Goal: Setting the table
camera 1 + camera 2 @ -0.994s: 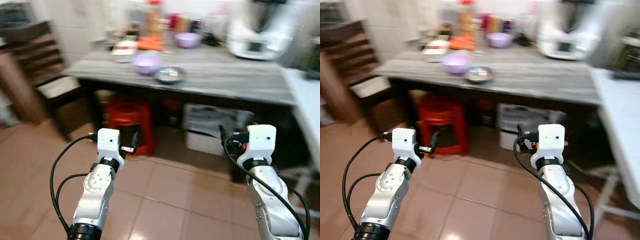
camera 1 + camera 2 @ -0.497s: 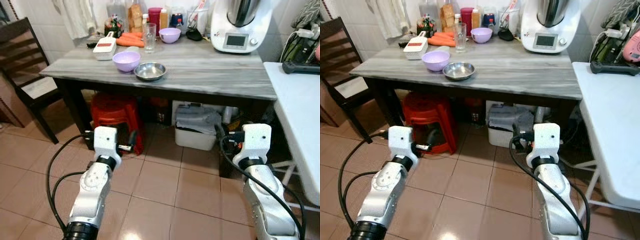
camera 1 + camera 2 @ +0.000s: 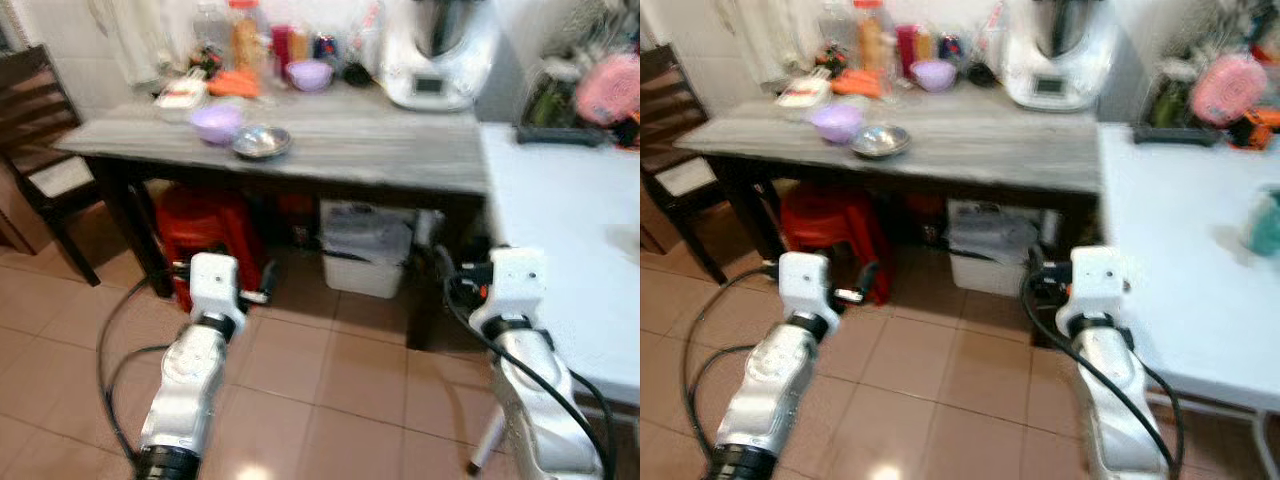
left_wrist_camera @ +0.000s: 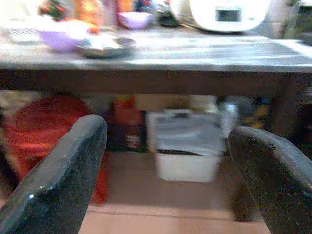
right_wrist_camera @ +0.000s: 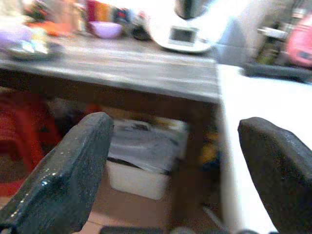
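A: Left gripper (image 4: 165, 165), fingers spread wide, nothing between them. It is held a little above table height over the tiled floor (image 3: 330, 400), in front of the grey table (image 3: 380, 160), pointed level toward it, with the red stool (image 3: 205, 225) off to the left.

B: Right gripper (image 5: 180, 165)?

A: Same, fingers parted and empty. It is held out somewhat higher, near the table's dark right leg, with the white table (image 3: 1180, 250) just to its right. Its wrist camera looks at a white bin (image 5: 139, 168) stuffed with crumpled stuff under the grey table.

B: Tableware?

A: All but a teal cup on the white table is on the grey table, well apart from both grippers. A metal bowl (image 3: 879, 141) sits near the front edge toward the left end, a purple bowl (image 3: 836, 121) just beside it on its left and a little further back. A second purple bowl (image 3: 934, 73) stands at the back, among bottles and jars too blurred to name.

B: Anything else up there?

A: Something orange (image 3: 858, 83) at the back left, a white flat object (image 3: 803, 93) next to it, and a white kitchen machine (image 3: 1050, 60) at the back right.

B: Surroundings?

A: Dark wooden chair (image 3: 40, 130) at the left end of the grey table. On the white table, a pink object (image 3: 1225, 88) and a dark flat item (image 3: 1170, 133) at the far side, both blurred.
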Robot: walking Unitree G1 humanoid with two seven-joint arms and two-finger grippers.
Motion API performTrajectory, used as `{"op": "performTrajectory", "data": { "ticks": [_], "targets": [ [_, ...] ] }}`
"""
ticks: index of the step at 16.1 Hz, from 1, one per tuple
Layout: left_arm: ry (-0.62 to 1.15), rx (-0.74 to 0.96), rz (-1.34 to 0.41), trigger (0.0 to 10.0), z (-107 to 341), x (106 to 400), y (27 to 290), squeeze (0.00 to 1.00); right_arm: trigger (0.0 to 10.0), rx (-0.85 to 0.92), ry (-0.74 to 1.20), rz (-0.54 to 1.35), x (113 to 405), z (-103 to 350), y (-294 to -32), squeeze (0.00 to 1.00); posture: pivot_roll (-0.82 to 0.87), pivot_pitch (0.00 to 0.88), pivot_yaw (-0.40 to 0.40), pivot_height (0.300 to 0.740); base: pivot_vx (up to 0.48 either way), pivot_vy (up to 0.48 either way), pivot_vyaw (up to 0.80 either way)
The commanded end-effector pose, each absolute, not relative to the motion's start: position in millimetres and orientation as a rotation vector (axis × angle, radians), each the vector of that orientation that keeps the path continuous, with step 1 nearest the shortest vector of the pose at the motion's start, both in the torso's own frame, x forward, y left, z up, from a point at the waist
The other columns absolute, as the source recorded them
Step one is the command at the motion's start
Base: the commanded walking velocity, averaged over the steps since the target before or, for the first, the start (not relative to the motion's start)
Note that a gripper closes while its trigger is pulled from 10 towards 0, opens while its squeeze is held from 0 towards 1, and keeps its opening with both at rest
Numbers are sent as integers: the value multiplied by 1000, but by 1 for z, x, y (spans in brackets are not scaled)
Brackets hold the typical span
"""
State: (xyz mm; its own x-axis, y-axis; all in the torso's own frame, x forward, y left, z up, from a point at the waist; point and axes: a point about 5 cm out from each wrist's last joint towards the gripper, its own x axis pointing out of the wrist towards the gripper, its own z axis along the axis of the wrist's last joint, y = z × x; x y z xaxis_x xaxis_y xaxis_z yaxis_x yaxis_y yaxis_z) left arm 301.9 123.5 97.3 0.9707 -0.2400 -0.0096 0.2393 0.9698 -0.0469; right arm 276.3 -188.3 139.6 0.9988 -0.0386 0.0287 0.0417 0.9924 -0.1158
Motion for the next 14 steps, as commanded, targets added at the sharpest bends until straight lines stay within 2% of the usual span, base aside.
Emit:
{"op": "performTrajectory", "data": {
  "ticks": [1,7,12,14],
  "targets": [
    [-3,-31,-236,10000,103,305,128,0,10000,-106,-57,-37,279,147,-184,0,-138,23,43,740,0,-364,0],
    [-6,-26,-243,10000,104,306,127,0,10000,-106,-60,-41,279,147,-184,0,-140,23,46,740,0,-364,-545],
    [-5,-28,-245,10000,103,305,127,0,10000,-106,-57,-41,278,147,-184,0,-141,25,49,740,0,-454,0],
    [-6,-36,-240,10000,103,306,128,0,10000,-106,-56,-42,278,146,-185,0,-141,25,49,740,0,0,0]
  ]
}}
